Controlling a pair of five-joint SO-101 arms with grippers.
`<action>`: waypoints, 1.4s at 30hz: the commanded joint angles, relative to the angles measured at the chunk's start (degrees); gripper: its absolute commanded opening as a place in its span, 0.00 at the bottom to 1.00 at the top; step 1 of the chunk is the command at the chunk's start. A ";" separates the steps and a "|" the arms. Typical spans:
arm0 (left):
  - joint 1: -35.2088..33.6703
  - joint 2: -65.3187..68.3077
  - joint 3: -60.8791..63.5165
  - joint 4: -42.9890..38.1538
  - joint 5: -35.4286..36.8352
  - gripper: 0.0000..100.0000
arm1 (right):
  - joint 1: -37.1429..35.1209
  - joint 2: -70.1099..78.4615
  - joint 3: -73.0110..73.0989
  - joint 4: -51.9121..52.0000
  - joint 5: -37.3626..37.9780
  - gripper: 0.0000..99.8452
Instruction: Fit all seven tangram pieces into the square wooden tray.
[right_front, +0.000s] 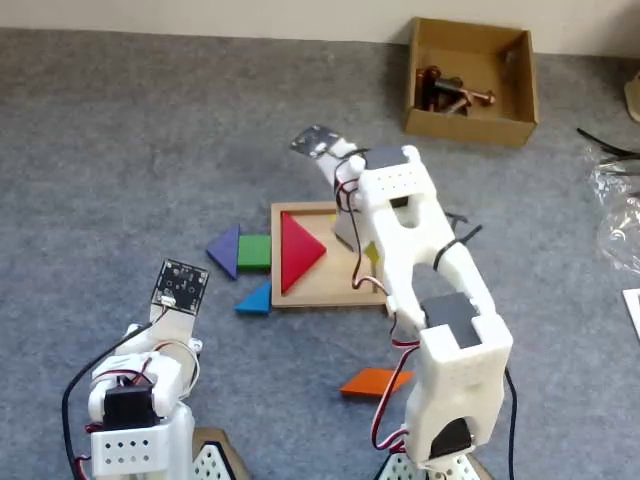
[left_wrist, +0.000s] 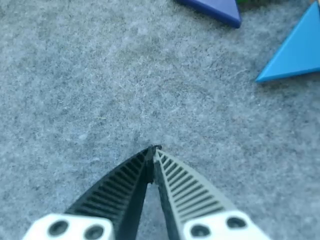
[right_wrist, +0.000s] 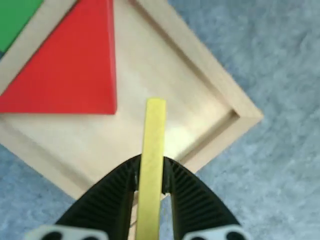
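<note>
The square wooden tray (right_front: 335, 293) lies mid-table with a red triangle (right_front: 298, 250) in its left half. My right arm (right_front: 400, 200) reaches over the tray. In the right wrist view my right gripper (right_wrist: 150, 162) is shut on a yellow piece (right_wrist: 155, 130), held on edge above the bare tray floor (right_wrist: 165, 80) beside the red triangle (right_wrist: 75, 70). Left of the tray lie a green piece (right_front: 254, 250), a dark blue triangle (right_front: 225, 248) and a light blue triangle (right_front: 255, 298). An orange piece (right_front: 375, 382) lies near the front. My left gripper (left_wrist: 152, 150) is shut over bare felt, short of both blue triangles.
A cardboard box (right_front: 470, 115) with small metal parts stands at the back right. Clear plastic wrap (right_front: 620, 220) and cables lie at the right edge. Grey felt covers the table, with open room at the left and back.
</note>
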 joint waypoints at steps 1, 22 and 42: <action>-0.75 -0.40 1.19 0.35 0.44 0.01 | -1.27 -1.36 -3.12 -5.05 -0.62 0.01; -0.75 -0.40 1.19 0.35 0.44 0.01 | -7.43 3.91 -0.84 -10.77 -3.43 0.01; -0.75 -0.40 1.19 0.35 0.44 0.01 | -9.45 3.91 -0.92 -11.91 -6.86 0.01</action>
